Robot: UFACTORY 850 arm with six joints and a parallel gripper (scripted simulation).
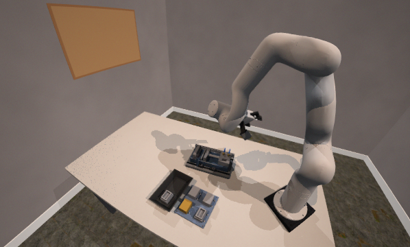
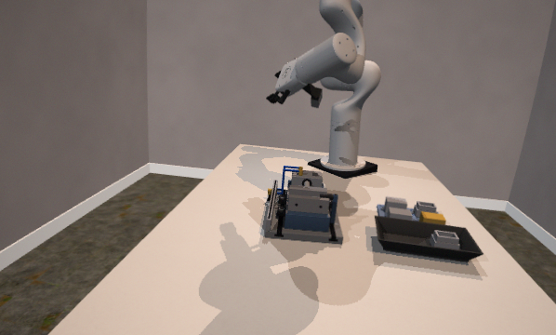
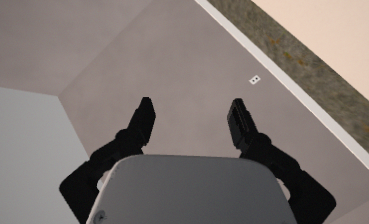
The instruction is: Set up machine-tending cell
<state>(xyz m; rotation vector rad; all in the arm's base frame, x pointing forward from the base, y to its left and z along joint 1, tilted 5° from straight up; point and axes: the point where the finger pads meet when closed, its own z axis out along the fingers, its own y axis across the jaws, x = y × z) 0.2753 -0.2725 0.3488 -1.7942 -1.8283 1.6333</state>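
On the pale surface (image 1: 123,154), going left to right in the top view, the black outfeed tray (image 1: 182,176) lies first, near the front edge. It holds one finished part (image 1: 166,196), a grey block with a rectangular pocket facing up, flat on the tray floor at the tray's front end.

Just beside the tray lies the blue infeed plate (image 1: 214,200). It carries four pieces: two plain grey aluminium blanks (image 1: 193,192) (image 1: 208,198) side by side at the back, a yellow brass blank (image 1: 185,206) at the front left, and a second pocketed finished part (image 1: 200,213) at the front right, pocket up.

Behind both, toward the middle of the surface, stands the vise (image 1: 210,160) on its dark base, with blue hoses at its right end. Its narrow opening shows no blank inside.

The arm's black base plate (image 1: 273,198) sits near the middle of the right edge. The hand (image 2: 294,97) hangs high in the air beyond the vise, tilted toward the wall, its fingers spread fully apart, released and holding nothing.
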